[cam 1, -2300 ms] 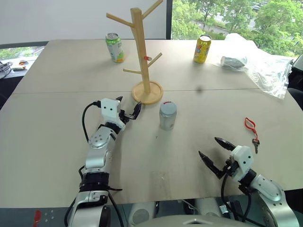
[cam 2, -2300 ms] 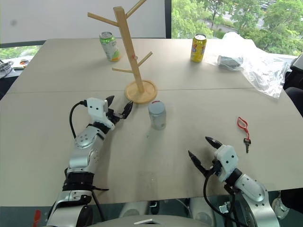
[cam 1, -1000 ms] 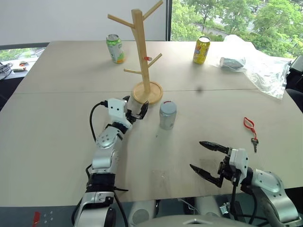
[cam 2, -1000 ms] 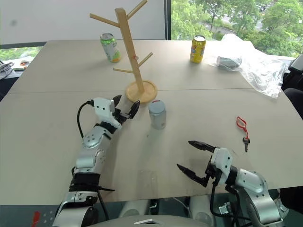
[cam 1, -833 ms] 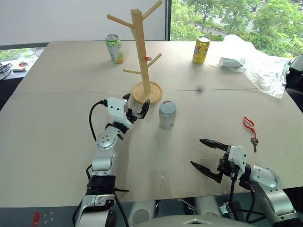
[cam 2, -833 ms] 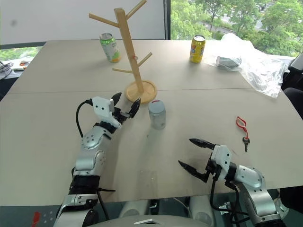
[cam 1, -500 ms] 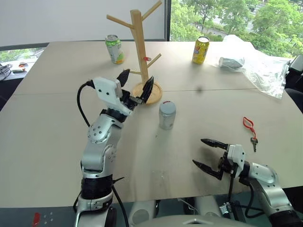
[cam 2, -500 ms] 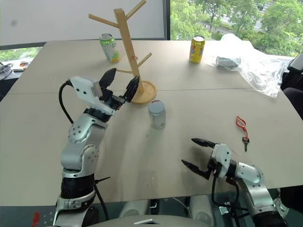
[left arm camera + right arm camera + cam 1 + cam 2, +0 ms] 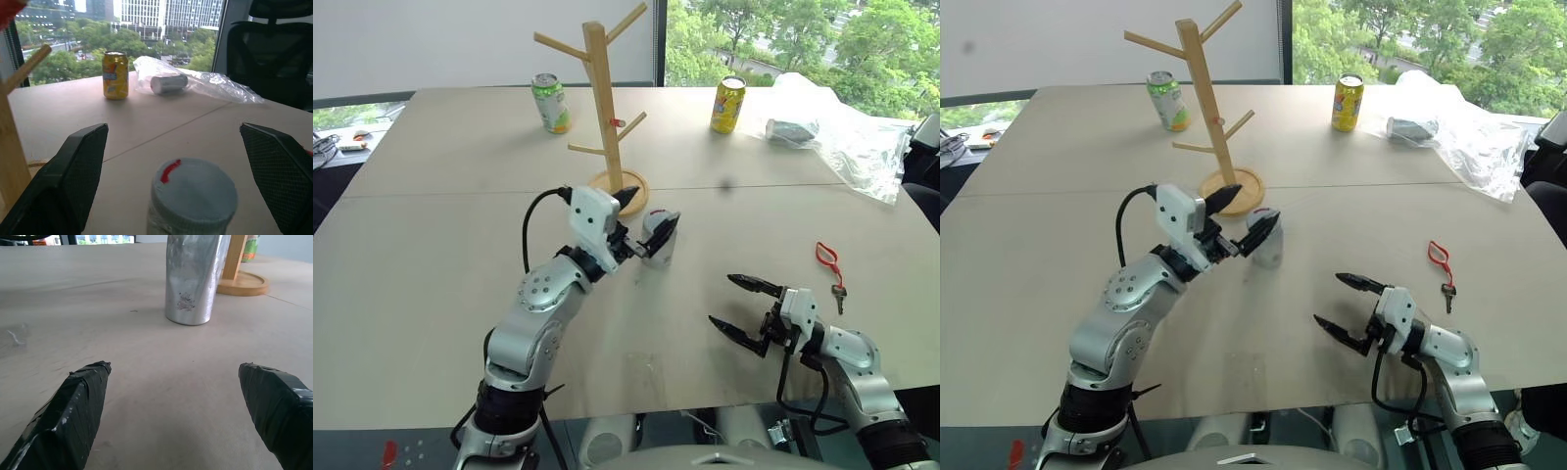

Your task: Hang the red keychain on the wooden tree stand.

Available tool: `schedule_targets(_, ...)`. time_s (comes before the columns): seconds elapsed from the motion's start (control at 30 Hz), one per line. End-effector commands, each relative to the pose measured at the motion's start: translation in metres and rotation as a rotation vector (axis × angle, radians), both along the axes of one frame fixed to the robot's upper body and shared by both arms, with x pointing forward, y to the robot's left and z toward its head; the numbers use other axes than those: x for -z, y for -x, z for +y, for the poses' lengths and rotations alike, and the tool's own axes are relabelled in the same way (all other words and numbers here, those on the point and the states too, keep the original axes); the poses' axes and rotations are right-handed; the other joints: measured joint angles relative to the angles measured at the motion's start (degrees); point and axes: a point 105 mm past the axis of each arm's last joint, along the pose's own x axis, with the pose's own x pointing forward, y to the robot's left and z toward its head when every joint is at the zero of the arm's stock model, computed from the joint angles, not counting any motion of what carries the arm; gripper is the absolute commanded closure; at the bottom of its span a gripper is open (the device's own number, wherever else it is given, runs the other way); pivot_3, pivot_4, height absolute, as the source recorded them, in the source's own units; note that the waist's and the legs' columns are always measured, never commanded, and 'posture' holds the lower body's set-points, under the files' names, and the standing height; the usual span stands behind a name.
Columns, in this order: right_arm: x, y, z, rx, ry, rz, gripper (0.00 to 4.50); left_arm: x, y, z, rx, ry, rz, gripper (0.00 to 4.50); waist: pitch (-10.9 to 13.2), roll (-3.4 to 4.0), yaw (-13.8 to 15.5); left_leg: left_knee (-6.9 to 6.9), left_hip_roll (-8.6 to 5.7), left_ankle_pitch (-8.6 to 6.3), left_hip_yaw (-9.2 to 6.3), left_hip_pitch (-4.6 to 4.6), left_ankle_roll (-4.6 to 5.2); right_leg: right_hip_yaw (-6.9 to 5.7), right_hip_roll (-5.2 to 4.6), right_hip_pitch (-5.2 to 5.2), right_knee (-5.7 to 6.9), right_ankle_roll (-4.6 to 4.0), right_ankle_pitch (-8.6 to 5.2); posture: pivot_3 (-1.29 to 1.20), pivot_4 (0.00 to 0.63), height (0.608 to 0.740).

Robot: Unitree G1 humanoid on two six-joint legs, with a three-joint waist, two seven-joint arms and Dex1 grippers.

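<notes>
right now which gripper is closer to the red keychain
Right. The right gripper hangs open over the table's near edge, with the keychain a short way off to its right. The left gripper is open by the silver can, much farther away.

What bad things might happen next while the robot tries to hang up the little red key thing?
1. The open left hand hovers right beside the upright silver can and might knock it over.
2. The thin red keychain loop lies flat on the beige table, off to the side of the open right hand. The fingers may slide over it.
3. The tall wooden tree stand stands behind the can, so carrying the keychain there might bump it.
</notes>
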Motion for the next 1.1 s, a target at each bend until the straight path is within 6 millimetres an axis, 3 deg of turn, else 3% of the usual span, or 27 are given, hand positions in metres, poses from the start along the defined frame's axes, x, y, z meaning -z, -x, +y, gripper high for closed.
schedule_targets(0.03, -0.014, -0.001, -0.003, 0.023, -0.011, -0.066, 0.0, 0.0, -0.001, -0.004, 0.023, -0.011, -0.005, 0.03, 0.0, 0.05, 0.0, -0.01, 0.0, 0.0, 0.0, 0.0, 0.0, 0.01, 0.0, -0.01, 0.0, 0.0, 0.0, 0.0, 0.15, 0.74)
schedule_targets(0.47, -0.026, 0.001, -0.001, 0.056, -0.023, -0.098, 0.0, 0.044, -0.014, -0.008, 0.012, -0.118, 0.125, 0.03, 0.1, 0.15, 0.0, -0.05, 0.01, -0.01, 0.02, 0.0, 0.0, 0.03, -0.04, -0.04, -0.01, 0.04, -0.03, 0.0, 0.15, 0.74)
schedule_targets(0.8, -0.032, 0.001, 0.0, 0.059, -0.037, -0.108, 0.0, 0.063, -0.016, -0.011, 0.013, -0.19, 0.15, 0.03, 0.1, 0.2, 0.0, -0.11, 0.02, -0.01, 0.04, 0.0, -0.01, 0.04, -0.09, -0.08, -0.03, 0.04, -0.03, 0.0, 0.15, 0.74)
schedule_targets(0.9, -0.033, 0.001, 0.001, 0.059, -0.039, -0.108, 0.0, 0.062, -0.015, -0.012, 0.016, -0.178, 0.14, 0.91, 0.1, 0.22, 0.0, -0.13, 0.02, -0.01, 0.04, 0.0, -0.01, 0.04, -0.11, -0.09, -0.04, 0.04, -0.03, 0.0, 0.15, 0.74)
schedule_targets(1.0, -0.034, 0.0, 0.001, 0.059, -0.039, -0.109, 0.0, 0.062, -0.017, -0.013, 0.006, -0.17, 0.143, 2.41, 0.1, 0.23, 0.0, -0.15, 0.03, -0.02, 0.04, 0.0, -0.01, 0.04, -0.15, -0.09, -0.06, 0.04, -0.04, 0.0, 0.15, 0.74)
schedule_targets(1.1, -0.034, -0.001, 0.001, 0.06, -0.037, -0.112, 0.0, 0.063, -0.02, -0.011, -0.017, -0.173, 0.141, 2.49, 0.1, 0.24, 0.0, -0.16, 0.03, -0.02, 0.04, -0.01, -0.01, 0.03, -0.15, -0.1, -0.07, 0.04, -0.04, 0.0, 0.15, 0.74)
